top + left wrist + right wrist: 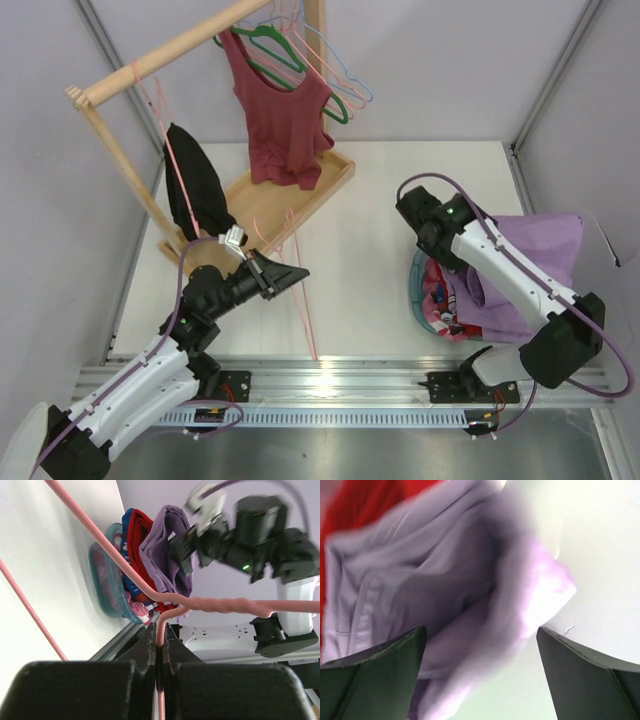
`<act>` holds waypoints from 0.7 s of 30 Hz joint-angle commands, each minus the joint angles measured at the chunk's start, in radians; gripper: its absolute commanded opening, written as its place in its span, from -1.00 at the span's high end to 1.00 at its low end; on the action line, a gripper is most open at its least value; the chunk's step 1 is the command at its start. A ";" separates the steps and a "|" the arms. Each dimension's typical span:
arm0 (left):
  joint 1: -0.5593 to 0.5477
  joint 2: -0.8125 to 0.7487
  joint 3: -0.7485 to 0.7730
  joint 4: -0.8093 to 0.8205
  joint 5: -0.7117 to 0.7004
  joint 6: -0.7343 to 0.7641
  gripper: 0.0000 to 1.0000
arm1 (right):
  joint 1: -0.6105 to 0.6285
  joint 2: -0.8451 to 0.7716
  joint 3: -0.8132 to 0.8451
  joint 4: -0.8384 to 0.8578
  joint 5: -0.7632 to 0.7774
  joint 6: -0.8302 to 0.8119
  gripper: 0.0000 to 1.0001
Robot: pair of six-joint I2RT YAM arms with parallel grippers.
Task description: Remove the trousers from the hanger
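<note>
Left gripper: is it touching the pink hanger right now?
Touching. The left wrist view shows the left gripper shut on the hanger, its pink wire pinched between the two fingers.

The top external camera looks down from above and behind the arm bases (470, 385) over the whole white table (380, 260). The left wrist camera, raised above the tabletop, faces across toward the soft lilac fabric trousers (167, 555), which the right wrist camera also sees, blurred at very close range.

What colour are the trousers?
The trousers are light purple, plain. The top external view shows it best.
</note>
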 commanded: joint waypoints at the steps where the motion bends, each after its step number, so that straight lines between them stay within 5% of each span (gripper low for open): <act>1: 0.000 0.001 0.012 0.042 0.015 -0.012 1.00 | 0.007 -0.004 0.220 0.038 0.006 0.062 -0.99; 5: 0.000 0.022 0.041 0.013 0.011 0.008 1.00 | 0.027 -0.004 0.583 0.009 -0.161 0.183 -0.99; 9: 0.000 0.044 0.084 -0.044 0.002 0.049 1.00 | 0.024 -0.074 0.680 0.030 -0.285 0.370 -0.99; 14: 0.000 0.074 0.130 -0.083 -0.005 0.070 1.00 | -0.115 -0.356 0.479 0.081 -0.221 0.855 -0.98; 21: 0.000 0.107 0.168 -0.098 0.000 0.070 1.00 | -0.190 -0.594 0.160 0.023 -0.078 1.276 -0.97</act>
